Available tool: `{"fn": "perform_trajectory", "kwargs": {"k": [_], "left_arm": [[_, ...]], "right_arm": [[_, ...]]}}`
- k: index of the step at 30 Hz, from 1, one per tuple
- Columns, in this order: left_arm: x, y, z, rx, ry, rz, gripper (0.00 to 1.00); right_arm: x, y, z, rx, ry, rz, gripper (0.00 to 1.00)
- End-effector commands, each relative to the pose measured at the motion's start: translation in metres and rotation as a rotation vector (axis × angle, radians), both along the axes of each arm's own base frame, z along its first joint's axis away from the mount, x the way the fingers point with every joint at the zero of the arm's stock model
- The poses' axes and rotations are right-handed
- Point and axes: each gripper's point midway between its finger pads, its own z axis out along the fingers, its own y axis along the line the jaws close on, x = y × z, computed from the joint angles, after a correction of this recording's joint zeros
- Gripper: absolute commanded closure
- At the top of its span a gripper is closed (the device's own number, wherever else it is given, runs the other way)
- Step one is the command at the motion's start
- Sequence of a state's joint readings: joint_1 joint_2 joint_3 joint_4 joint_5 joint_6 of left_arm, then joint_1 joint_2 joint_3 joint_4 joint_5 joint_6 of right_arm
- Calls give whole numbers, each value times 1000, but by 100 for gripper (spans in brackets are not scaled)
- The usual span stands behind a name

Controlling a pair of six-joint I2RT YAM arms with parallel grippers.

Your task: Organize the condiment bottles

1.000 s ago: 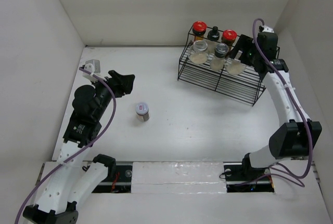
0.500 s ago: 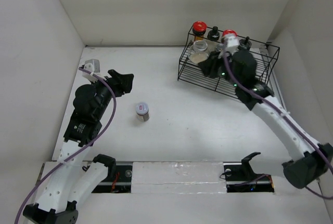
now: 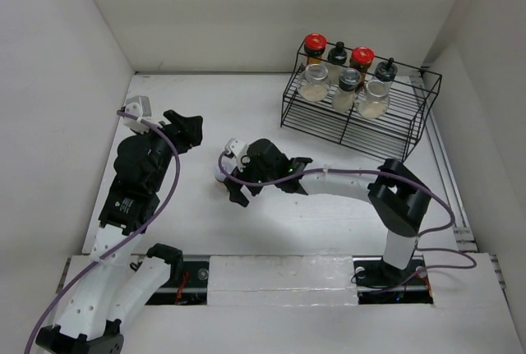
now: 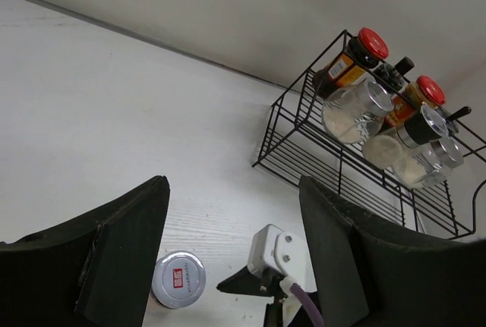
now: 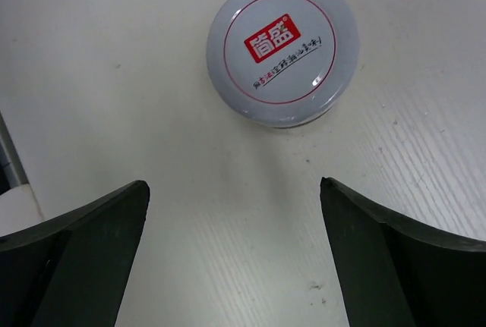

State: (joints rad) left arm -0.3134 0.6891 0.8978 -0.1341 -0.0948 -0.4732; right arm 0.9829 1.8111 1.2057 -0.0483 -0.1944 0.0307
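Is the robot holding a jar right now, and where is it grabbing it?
Nothing is held. The right gripper is open near the white-lidded jar; the left gripper is open too.

The white tabletop [image 3: 246, 116] carries a black wire rack [image 3: 370, 134] at its far right corner. A lone grey-lidded jar [image 5: 282, 48] with a red label stands upright left of centre, well apart from the rack.

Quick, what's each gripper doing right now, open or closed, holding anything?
Left gripper: open, holding nothing.
Right gripper: open, holding nothing; the white-lidded jar sits just ahead of it.
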Motion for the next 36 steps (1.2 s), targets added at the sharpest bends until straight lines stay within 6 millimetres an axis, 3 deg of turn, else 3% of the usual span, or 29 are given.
{"fn": "perform_trajectory", "kwargs": {"k": [1, 6, 9, 10, 14, 15, 16, 19, 20, 22, 23, 24, 26, 27, 29, 30, 31, 32, 33, 34, 36], "left_arm": [[-4, 5, 18, -21, -54, 21, 35], [-4, 5, 18, -21, -54, 21, 35], [-4, 5, 18, -21, -54, 21, 35], [-4, 5, 18, -21, -54, 21, 35], [-4, 5, 18, -21, -54, 21, 35], [-4, 5, 18, -21, -54, 21, 35], [-4, 5, 18, -21, -54, 21, 35], [-4, 5, 18, -21, -54, 21, 35], [-4, 5, 18, -21, -54, 21, 35], [-4, 5, 18, -21, -54, 21, 35], [-2, 2, 16, -18, -45, 10, 35], [-2, 2, 16, -18, -45, 10, 35], [-1, -4, 15, -19, -43, -19, 35], [1, -6, 13, -16, -33, -28, 35], [0, -12, 12, -20, -41, -62, 35], [0, -14, 12, -20, -41, -71, 35], [-1, -15, 12, -12, -43, -82, 35], [1, -21, 12, -13, -44, -110, 35], [0, -23, 12, -14, -44, -127, 35], [2, -26, 8, -1, -32, -141, 34], [3, -34, 6, -2, -28, -179, 34]], "right_arm": [[17, 36, 40, 158, -101, 27, 0], [43, 46, 29, 163, -148, -70, 0], [58, 59, 34, 209, -192, -96, 0], [59, 64, 24, 205, -182, -84, 0], [52, 83, 31, 306, -162, -60, 0], [53, 86, 36, 328, -165, -64, 3], [54, 85, 35, 333, -163, -76, 18], [56, 85, 27, 320, -147, -90, 23], [55, 85, 41, 342, -160, -89, 33], [52, 77, 60, 362, -178, -100, 33], [49, 69, 66, 366, -185, -108, 47], [49, 58, 108, 428, -223, -116, 51], [55, 34, 141, 462, -255, -154, 51], [50, 15, 174, 509, -288, -166, 51], [58, -19, 197, 527, -303, -220, 51], [60, -37, 198, 518, -311, -255, 50], [53, -61, 233, 577, -344, -285, 50], [55, -97, 249, 585, -364, -367, 50], [64, -106, 242, 556, -364, -414, 50], [56, -133, 264, 586, -403, -464, 50], [66, -182, 270, 549, -441, -625, 50]]}}
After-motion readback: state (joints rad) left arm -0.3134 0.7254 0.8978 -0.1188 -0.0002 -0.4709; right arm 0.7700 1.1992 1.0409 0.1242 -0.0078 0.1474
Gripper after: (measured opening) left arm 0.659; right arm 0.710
